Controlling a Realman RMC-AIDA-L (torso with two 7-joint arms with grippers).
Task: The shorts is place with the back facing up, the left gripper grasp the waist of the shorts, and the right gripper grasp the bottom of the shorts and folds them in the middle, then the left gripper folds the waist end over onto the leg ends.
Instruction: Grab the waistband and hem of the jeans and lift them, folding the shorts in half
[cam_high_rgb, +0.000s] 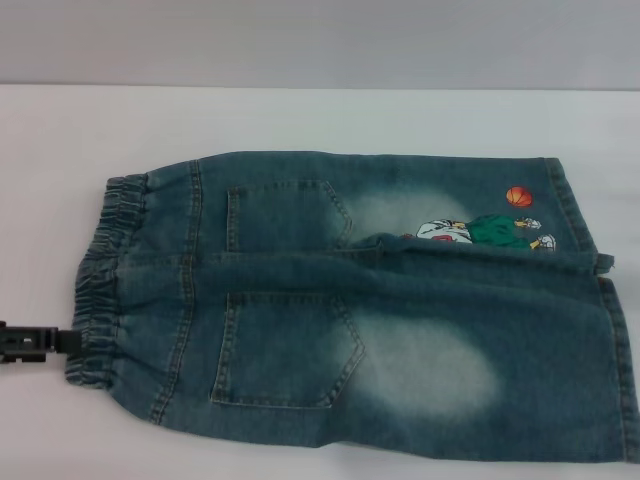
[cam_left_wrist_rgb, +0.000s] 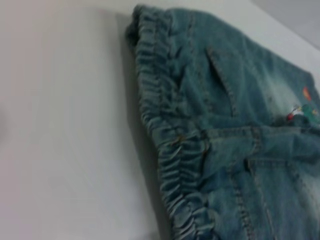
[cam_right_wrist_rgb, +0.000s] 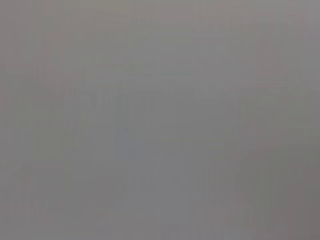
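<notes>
Head view: shorts (cam_high_rgb: 360, 310) spread flat on white table (cam_high_rgb: 300, 120), back pockets up, waist (cam_high_rgb: 100, 285) toward robot's left, leg ends (cam_high_rgb: 600, 300) toward right, cartoon print (cam_high_rgb: 485, 232) on far leg. Left gripper (cam_high_rgb: 60, 343) low at left edge, tip just beside or touching the waistband; opening cannot be told. Left wrist view shows ruffled waist close. Right gripper not seen; its wrist view blank grey.

The left end effector (cam_high_rgb: 40, 343) is black, blocky and flat-sided, with squared edges.
</notes>
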